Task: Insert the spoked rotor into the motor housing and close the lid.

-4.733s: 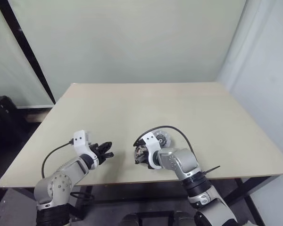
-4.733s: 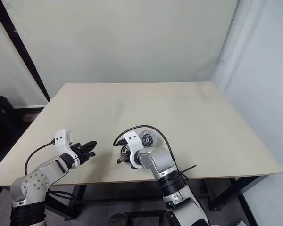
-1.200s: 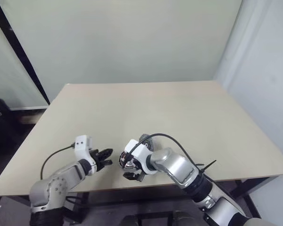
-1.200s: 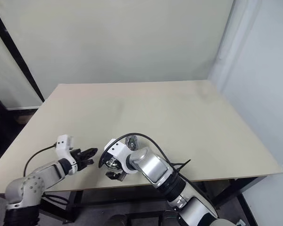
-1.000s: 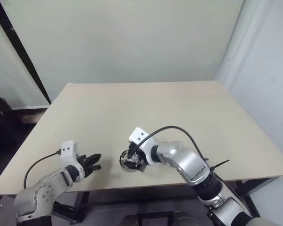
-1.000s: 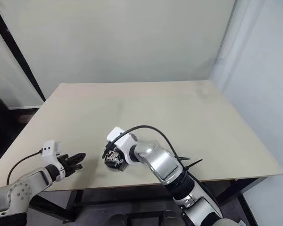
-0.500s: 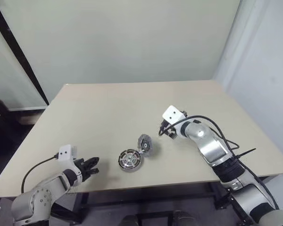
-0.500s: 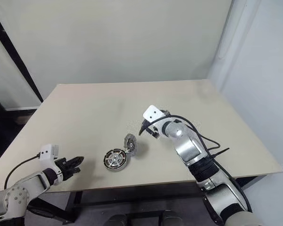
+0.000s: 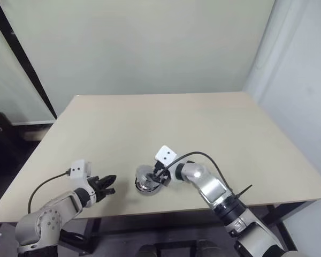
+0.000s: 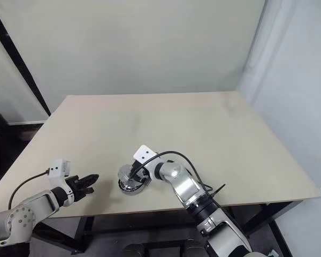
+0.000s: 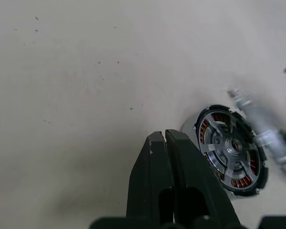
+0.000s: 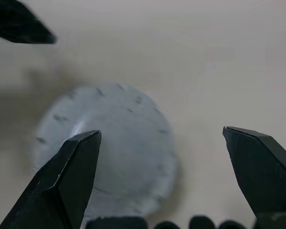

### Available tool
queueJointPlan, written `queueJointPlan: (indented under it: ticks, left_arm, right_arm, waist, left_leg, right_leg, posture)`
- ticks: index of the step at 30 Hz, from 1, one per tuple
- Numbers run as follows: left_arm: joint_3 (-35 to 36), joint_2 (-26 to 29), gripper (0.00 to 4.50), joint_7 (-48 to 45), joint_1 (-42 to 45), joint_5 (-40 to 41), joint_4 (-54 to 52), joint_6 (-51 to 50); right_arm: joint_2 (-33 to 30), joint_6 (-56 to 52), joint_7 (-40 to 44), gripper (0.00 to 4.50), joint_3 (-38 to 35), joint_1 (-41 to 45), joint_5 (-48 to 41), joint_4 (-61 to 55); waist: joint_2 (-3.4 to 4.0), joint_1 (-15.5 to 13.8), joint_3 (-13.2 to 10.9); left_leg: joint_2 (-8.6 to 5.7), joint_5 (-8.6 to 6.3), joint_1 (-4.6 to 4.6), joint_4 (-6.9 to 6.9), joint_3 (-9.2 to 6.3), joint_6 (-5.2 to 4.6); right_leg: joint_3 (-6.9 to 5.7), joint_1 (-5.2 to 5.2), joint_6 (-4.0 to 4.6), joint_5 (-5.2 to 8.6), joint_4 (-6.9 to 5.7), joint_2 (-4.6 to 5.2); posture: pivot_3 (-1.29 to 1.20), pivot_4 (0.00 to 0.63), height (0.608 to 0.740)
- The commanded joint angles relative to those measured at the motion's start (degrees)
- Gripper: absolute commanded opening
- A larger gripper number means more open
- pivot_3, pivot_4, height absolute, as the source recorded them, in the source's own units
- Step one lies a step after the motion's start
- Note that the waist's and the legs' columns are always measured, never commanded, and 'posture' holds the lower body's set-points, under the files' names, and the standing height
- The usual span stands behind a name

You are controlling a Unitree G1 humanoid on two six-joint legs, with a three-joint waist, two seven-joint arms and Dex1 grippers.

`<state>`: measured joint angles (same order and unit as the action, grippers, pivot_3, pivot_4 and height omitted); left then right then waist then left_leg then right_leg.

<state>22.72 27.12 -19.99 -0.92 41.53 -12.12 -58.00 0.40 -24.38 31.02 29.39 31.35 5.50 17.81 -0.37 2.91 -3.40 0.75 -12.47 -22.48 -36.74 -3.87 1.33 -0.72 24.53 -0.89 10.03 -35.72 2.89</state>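
Observation:
The motor housing [image 11: 206, 128] lies flat near the table's front edge, its coppery windings showing. The spoked rotor [image 11: 231, 148] sits inside it, silvery spokes up. The lid [image 12: 119, 157], pale grey face toward my right wrist camera, is at the housing's far edge [image 9: 143, 172]; whether it rests on the housing I cannot tell. My right gripper [image 9: 157, 180] is open just right of the housing [image 9: 146, 186], one finger on each side of the lid in the right wrist view. My left gripper [image 9: 108, 183] is shut and empty, a short way left of the housing.
The pale wooden table [image 9: 203, 123] stretches bare behind and to the right. Its front edge [image 9: 123, 208] runs close below the housing and both grippers. A black cable [image 9: 195, 155] loops over my right wrist.
My right arm has swung back down and left from mid-table to the housing. The lid, which stood right of the housing, is now at its far edge. The left gripper has barely moved.

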Motion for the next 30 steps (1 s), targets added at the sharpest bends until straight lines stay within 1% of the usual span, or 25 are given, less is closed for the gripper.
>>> queueJointPlan:
  ticks: [1, 4, 10, 13, 16, 19, 23, 30]
  left_arm:
    - [-0.72, 0.31, 0.00, -0.50, 1.25, 1.08, -3.37, -0.28]
    - [-1.14, 0.03, 0.00, -0.45, 1.15, 1.21, -4.02, -0.42]
    - [-2.45, -0.33, 0.00, -0.77, 1.26, 1.18, -4.49, -0.65]
    - [-3.21, -0.21, 0.00, -1.05, 1.56, 0.93, -4.25, -0.86]
    - [-3.72, -0.20, 0.00, -1.14, 1.86, 0.87, -4.15, -0.95]
    - [-4.08, -0.30, 0.00, -1.07, 1.91, 0.98, -4.64, -1.44]
    - [-4.31, -0.31, 0.00, -0.93, 1.52, 1.19, -5.65, -2.14]
    - [-3.63, -0.49, 0.00, -0.43, 0.20, 1.75, -8.14, -3.66]
  right_arm:
    - [0.92, 3.07, 0.29, 4.47, 0.48, 0.63, 0.81, 2.41]
    - [1.25, 5.01, 0.86, 4.47, 0.21, 0.72, 0.61, 4.70]
    - [-0.04, 6.67, 7.23, 4.47, -4.23, 2.70, -3.88, 6.27]
    - [-2.03, 7.24, 12.74, 4.47, -4.77, 4.98, -5.10, 7.97]
    - [-3.36, 9.99, 17.50, 4.47, -4.87, 7.25, -5.41, 11.45]
    - [-3.50, 13.36, 23.50, 4.47, -4.98, 9.46, -6.11, 16.49]
    - [-2.35, 18.37, 28.49, 4.47, -5.10, 12.46, -5.84, 23.28]
    - [0.99, 23.53, 29.03, 4.47, -6.20, 17.45, -4.49, 33.57]
  waist:
    - [0.01, -0.03, -0.01]
    - [0.01, -0.01, 0.00]
    - [0.01, 0.00, 0.00]
    - [0.01, -0.02, 0.00]
    - [0.00, 0.01, 0.00]
    - [0.00, 0.02, 0.00]
    - [0.00, 0.02, 0.00]
    - [0.01, 0.02, 0.00]
  left_leg:
    - [0.00, 0.00, -0.01, -0.04, 0.00, 0.01]
    - [-0.01, -0.01, -0.01, -0.06, 0.01, 0.01]
    - [0.00, 0.00, 0.00, -0.05, -0.02, 0.00]
    - [-0.01, 0.12, 0.00, -0.05, -0.01, -0.20]
    - [-0.02, 0.12, 0.00, -0.05, -0.01, -0.21]
    - [-0.01, 0.13, 0.04, -0.04, -0.02, -0.21]
    - [-0.01, 0.13, 0.03, -0.03, -0.02, -0.22]
    - [-0.01, 0.13, 0.06, -0.02, -0.02, -0.22]
  right_leg:
    - [0.00, -0.01, 0.00, 0.00, 0.00, 0.00]
    - [0.00, -0.02, 0.00, 0.00, 0.00, 0.02]
    - [-0.01, 0.00, 0.00, 0.00, -0.07, -0.02]
    - [0.00, 0.00, 0.00, 0.00, -0.06, -0.02]
    - [0.00, -0.01, 0.00, 0.00, -0.06, -0.03]
    - [0.00, -0.02, 0.00, 0.00, -0.08, -0.05]
    - [0.01, -0.02, 0.00, 0.00, -0.09, -0.05]
    - [0.04, -0.02, 0.00, -0.01, -0.13, -0.07]
  posture:
    - [0.00, 0.000, 0.740]
    - [0.00, 0.000, 0.740]
    - [0.00, 0.000, 0.740]
    - [0.00, 0.000, 0.740]
    - [0.00, 0.000, 0.740]
    - [0.00, 0.000, 0.740]
    - [0.00, 0.000, 0.740]
    - [0.00, 0.000, 0.740]
